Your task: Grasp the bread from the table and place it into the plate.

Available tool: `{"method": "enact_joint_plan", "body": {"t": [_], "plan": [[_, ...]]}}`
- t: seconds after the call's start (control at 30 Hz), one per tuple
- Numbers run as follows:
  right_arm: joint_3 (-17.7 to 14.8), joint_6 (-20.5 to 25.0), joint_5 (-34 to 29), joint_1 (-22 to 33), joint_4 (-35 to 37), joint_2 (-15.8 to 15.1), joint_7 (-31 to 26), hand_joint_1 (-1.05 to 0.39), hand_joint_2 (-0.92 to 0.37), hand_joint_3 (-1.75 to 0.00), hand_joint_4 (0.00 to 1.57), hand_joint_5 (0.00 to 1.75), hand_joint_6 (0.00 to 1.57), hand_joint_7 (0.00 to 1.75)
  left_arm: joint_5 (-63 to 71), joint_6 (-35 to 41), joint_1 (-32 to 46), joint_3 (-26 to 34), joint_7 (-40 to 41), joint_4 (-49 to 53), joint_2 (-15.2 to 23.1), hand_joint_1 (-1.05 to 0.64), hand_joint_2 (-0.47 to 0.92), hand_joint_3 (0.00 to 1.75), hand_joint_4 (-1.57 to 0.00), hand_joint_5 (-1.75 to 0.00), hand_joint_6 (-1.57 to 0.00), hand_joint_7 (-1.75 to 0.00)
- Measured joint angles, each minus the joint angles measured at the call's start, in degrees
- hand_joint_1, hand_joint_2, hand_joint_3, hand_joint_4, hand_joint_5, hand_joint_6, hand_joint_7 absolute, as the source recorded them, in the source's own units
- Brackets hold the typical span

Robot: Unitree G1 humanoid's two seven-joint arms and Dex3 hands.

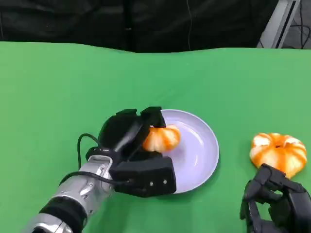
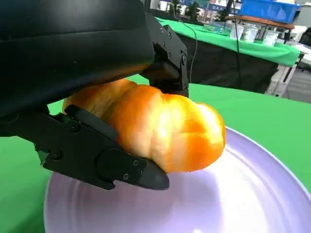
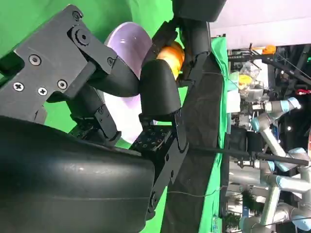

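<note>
Nearest me, my right robot hand (image 1: 277, 204) sits empty, fingers closed, well right of the plate (image 1: 201, 155). My left robot hand (image 1: 138, 150) is grasping the bread (image 1: 162, 138) just above the plate's left side, long axis pointing toward the centre. A second bun (image 1: 278, 152) lies right of the plate on the worktop (image 1: 58, 82).

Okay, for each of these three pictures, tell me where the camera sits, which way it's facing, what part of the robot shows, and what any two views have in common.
Head view: high on the robot, looking down at the green table; shows the left hand holding a bread over the plate, the right hand near a second bread.
Left wrist view: behind the left hand, facing the held bread and plate.
Right wrist view: behind the right hand, turned sideways, facing the plate.
Shared: all three show the plate and the held bread.
</note>
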Motion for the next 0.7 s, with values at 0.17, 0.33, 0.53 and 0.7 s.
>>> {"method": "enact_joint_plan", "body": {"t": [0.17, 0.33, 0.53, 0.7], "plan": [[0.0, 0.0, 0.0, 0.0, -0.1, 0.0, 0.1, -0.12, -0.34, -1.47, 0.92, 1.73, 0.85, 1.55, -1.5, -3.5, -0.1, -1.2, -5.8, 0.0, 0.4, -0.81, 0.92, 0.50, -0.22, -0.04, -0.42, -0.01], [0.0, 0.0, 0.0, 0.1, -0.1, 0.0, 0.0, -0.13, -0.34, -1.46, 0.92, 1.73, 0.84, 1.55, -1.1, -3.4, -0.1, -2.8, -10.4, -1.4, 2.3, -1.00, 0.92, 0.70, -0.01, 0.00, -0.16, 0.00], [0.2, 0.0, -0.1, 0.1, -0.1, 0.0, 0.0, -0.13, -0.35, -1.46, 0.91, 1.73, 0.84, 1.55, -0.8, -3.4, -0.1, -3.6, -10.7, -3.4, 3.2, -1.02, 0.92, 0.73, 0.00, 0.00, -0.14, 0.00], [0.3, 0.0, -0.1, 0.1, -0.1, 0.0, -0.1, -0.13, -0.35, -1.46, 0.91, 1.73, 0.84, 1.55, -0.8, -3.4, -0.1, -3.8, -10.7, -3.8, 3.2, -1.02, 0.92, 0.73, 0.00, 0.00, -0.14, 0.00]]}}
